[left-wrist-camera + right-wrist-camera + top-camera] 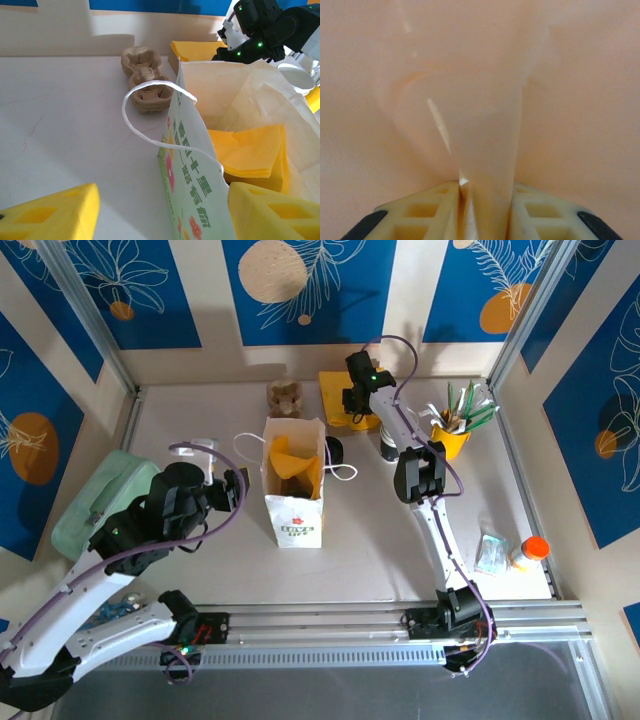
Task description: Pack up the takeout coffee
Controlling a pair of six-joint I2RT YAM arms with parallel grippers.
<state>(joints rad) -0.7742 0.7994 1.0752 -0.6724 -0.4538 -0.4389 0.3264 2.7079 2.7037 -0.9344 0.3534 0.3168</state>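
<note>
Left of the worktop's [380, 540] middle, the left gripper [233, 490] sits at the left wall of the paper bag [295, 510]. Its yellow pads [50, 212] are spread wide, with nothing between them. Closing on that wall would probably steady the mouth for loading.

Right of the bag, a black lid [333, 450] lies just beside it. Right of the lid stands the takeout coffee cup [388, 447], unpacked and close under the right arm's forearm.

At the far edge, the right gripper [487, 212] is down on the yellow napkin stack [335, 390]. Its pads are pinched on a raised fold of a thin napkin sheet [485, 125]. The step in hand appears to be picking up a napkin. It would go best with a slow, straight lift, so that one sheet peels off and the stack stays put. Carrying the sheet high over the lid would clear the bag's rim.

For room, the middle of the worktop is largely clear, which suits a wide swing. A bottle [530, 552] stands near the right edge. A pale green container [95, 500] crowds the left edge behind the left arm. The far edge is tight: a pulp carrier [285, 397] sits left of the stack and a yellow utensil cup [452, 440] to the right. The forearm could easily tip the coffee cup on the way back.
</note>
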